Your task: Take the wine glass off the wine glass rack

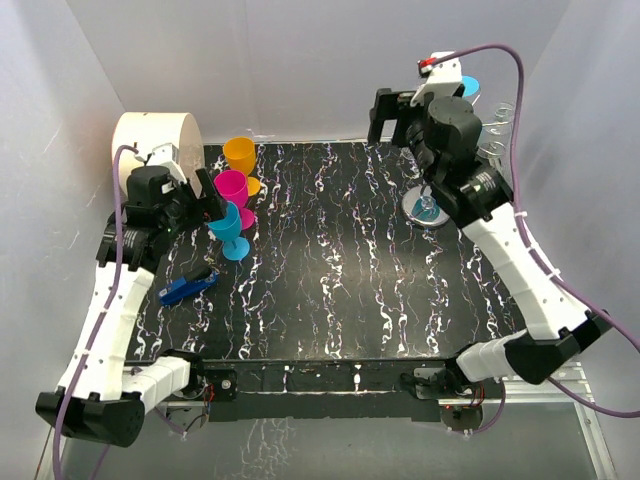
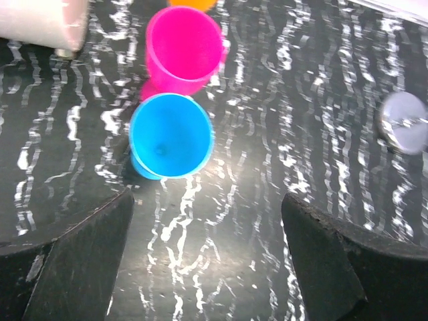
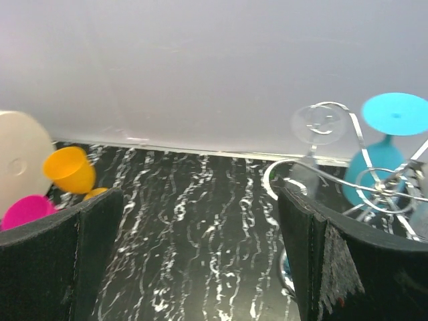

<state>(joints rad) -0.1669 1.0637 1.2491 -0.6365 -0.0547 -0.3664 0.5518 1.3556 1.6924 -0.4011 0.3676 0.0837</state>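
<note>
Right gripper (image 3: 199,194) hangs raised with fingers spread wide and empty, just left of the wine glass rack (image 1: 413,209) at the table's far right; a blue wine glass (image 3: 394,112) hangs foot-up among the wire arms, a clear glass (image 3: 319,124) beside it; at far left, the left gripper (image 2: 206,200), also wide apart and holding nothing, points at a blue cup (image 2: 170,134) and a pink cup (image 2: 184,47) standing on the black marbled table (image 1: 330,280).

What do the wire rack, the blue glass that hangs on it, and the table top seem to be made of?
The wine glass rack: probably polished metal; thin silver wire and a mirror-bright disc base.
The blue wine glass: likely plastic; opaque, even colour, only a soft sheen.
The table top: glossy black with white veins like marble; real stone or a printed sheet, I cannot tell.
</note>
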